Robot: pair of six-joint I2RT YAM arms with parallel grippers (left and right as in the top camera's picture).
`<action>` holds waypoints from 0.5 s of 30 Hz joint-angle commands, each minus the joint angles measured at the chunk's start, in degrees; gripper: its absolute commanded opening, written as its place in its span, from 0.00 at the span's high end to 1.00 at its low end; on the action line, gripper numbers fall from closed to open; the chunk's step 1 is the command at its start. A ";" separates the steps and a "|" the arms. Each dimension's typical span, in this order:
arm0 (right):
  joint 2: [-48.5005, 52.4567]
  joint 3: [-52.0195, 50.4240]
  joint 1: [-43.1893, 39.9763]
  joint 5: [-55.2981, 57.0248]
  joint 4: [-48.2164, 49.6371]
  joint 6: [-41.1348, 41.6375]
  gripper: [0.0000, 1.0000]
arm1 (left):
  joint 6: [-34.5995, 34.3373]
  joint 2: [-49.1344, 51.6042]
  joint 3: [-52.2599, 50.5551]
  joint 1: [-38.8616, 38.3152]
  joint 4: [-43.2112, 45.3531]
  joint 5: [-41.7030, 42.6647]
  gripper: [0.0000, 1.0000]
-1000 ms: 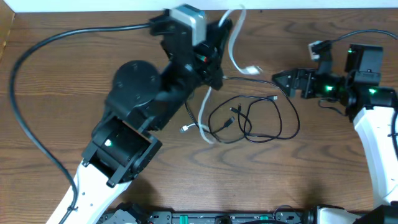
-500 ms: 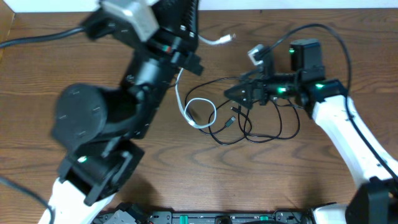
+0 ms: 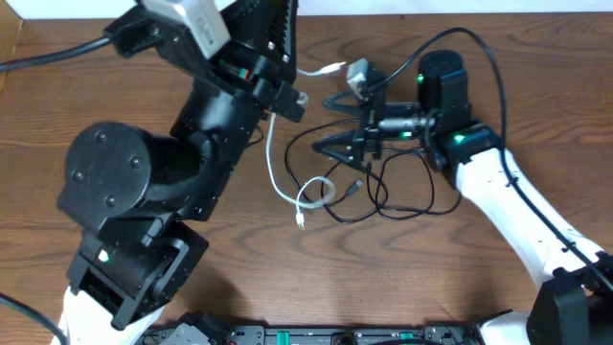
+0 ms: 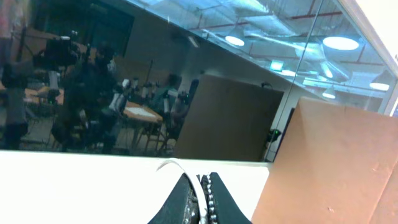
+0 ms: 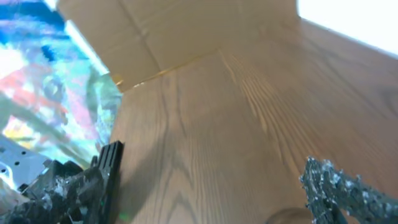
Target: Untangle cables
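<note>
A brown wooden tabletop (image 3: 460,287) spans the overhead view, with a white strip (image 3: 460,7) along its far edge. A cardboard panel (image 5: 155,31) meets the wood.

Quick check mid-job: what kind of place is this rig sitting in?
Probably a lab or workshop hall: past a glass wall are ceiling lights and worktables. Cardboard panels border the wooden table.

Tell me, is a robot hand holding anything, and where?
The left gripper pinches the white cable partway along its length. The right gripper is open, holding nothing.
</note>
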 commanded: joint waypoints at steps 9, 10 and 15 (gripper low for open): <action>4.31 0.24 8.07 -1.57 22.03 18.73 0.04 | -6.67 0.20 0.68 0.24 -2.91 1.36 0.93; 4.68 0.24 8.24 -1.77 23.82 20.22 0.05 | -6.86 0.20 0.68 0.24 -3.13 1.57 0.92; 7.65 0.24 9.07 -4.83 34.71 28.26 0.08 | -6.84 0.20 0.68 0.24 -3.54 3.04 0.93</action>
